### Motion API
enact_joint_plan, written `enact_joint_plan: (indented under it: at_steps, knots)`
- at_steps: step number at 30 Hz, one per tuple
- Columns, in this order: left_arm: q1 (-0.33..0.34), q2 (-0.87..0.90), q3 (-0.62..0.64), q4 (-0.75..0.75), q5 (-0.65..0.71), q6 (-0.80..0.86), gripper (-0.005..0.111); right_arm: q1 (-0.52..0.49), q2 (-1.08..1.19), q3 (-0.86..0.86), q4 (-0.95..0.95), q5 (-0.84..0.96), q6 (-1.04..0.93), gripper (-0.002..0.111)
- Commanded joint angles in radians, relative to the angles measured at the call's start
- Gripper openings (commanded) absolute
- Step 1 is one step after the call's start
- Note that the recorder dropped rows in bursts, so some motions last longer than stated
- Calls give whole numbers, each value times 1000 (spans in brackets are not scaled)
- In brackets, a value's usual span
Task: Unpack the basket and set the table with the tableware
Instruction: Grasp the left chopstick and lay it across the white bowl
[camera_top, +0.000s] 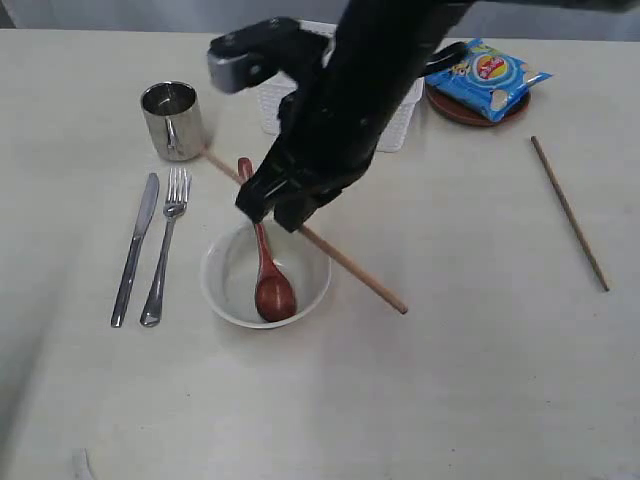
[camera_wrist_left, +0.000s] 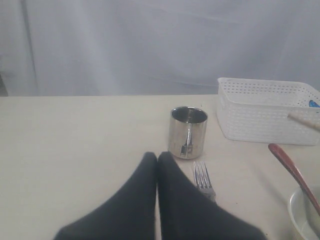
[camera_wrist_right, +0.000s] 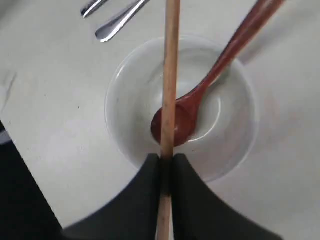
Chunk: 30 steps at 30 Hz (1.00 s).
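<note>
My right gripper (camera_top: 280, 207) reaches across the middle and is shut on a wooden chopstick (camera_top: 355, 270), which slants above the off-white bowl (camera_top: 225, 280). In the right wrist view the fingers (camera_wrist_right: 150, 170) pinch this chopstick (camera_wrist_right: 171, 75) over the bowl (camera_wrist_right: 135, 100). A red-brown spoon (camera_top: 273, 290) lies in the bowl. The knife (camera_top: 135, 250) and fork (camera_top: 165, 245) lie side by side left of the bowl. The steel mug (camera_top: 172, 120) stands behind them. A second chopstick (camera_top: 570, 212) lies at the right. My left gripper (camera_wrist_left: 157, 157) is shut and empty, well away from the mug (camera_wrist_left: 188, 132) and fork (camera_wrist_left: 202, 180).
The white basket (camera_top: 400, 125) stands at the back, mostly hidden behind my right arm. To its right is the brown plate (camera_top: 450, 110) with a blue chip bag (camera_top: 487, 75) lying on it. The pale table (camera_top: 480, 380) stretches around everything.
</note>
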Motion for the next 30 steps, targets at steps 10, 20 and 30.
enact_joint_plan:
  at_steps: [10,20,30]
  knots:
    - [-1,-4,3,-5,-6,0,0,113,269,-295,-224,166,14,-1]
    - [-1,-4,3,-5,-6,0,0,111,315,-296,-261,166,-8,-1]
    - [-1,-4,3,-5,-6,0,0,111,324,-296,-220,166,-5,0]
